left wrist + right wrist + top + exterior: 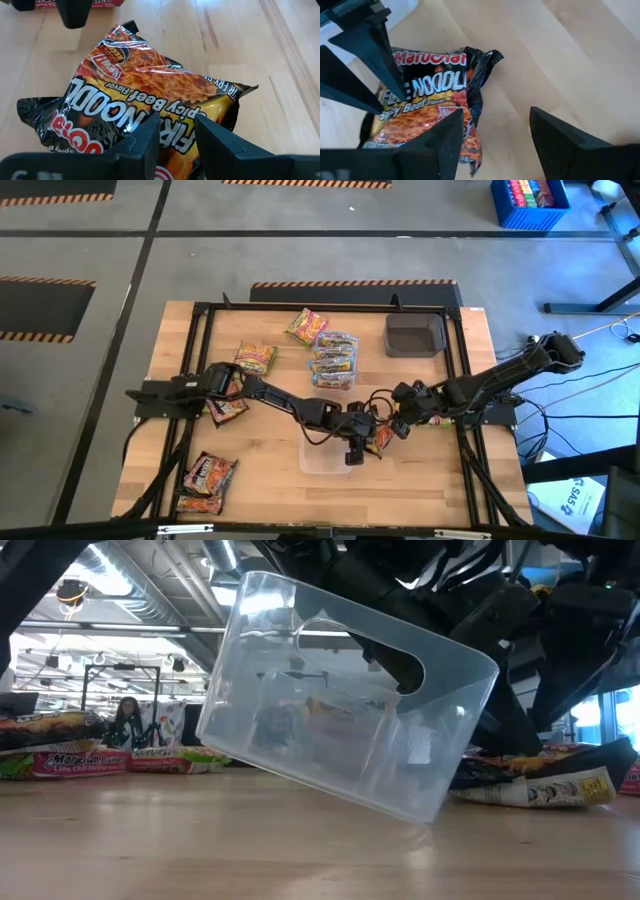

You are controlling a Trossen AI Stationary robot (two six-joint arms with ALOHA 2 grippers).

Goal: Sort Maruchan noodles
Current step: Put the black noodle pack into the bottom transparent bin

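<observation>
A dark maroon and orange Maruchan packet (150,95) lies flat on the table beside a clear plastic tub (322,458). It also shows in the right wrist view (427,95) and the high view (381,439). My left gripper (177,132) is at the table's middle, part open over this packet. My right gripper (495,135) hovers just right of it, open, touching nothing. In the low view the tub (340,700) is tilted, one lower corner (430,815) on the table; I cannot tell what tips it. Other packets lie on the left (208,473) and far (305,326) parts. My left gripper has its two fingers (150,142) apart over the maroon packet's printed front. The fingers come slanting down from the table's left. The packet lies crumpled with most of its body on the wood.
A dark grey tray (415,335) sits at the far right. Pale blue packets (335,360) are piled at the far middle. A yellow-green packet (255,358) and maroon ones (228,406) lie left. A black frame rail (460,360) borders the table.
</observation>
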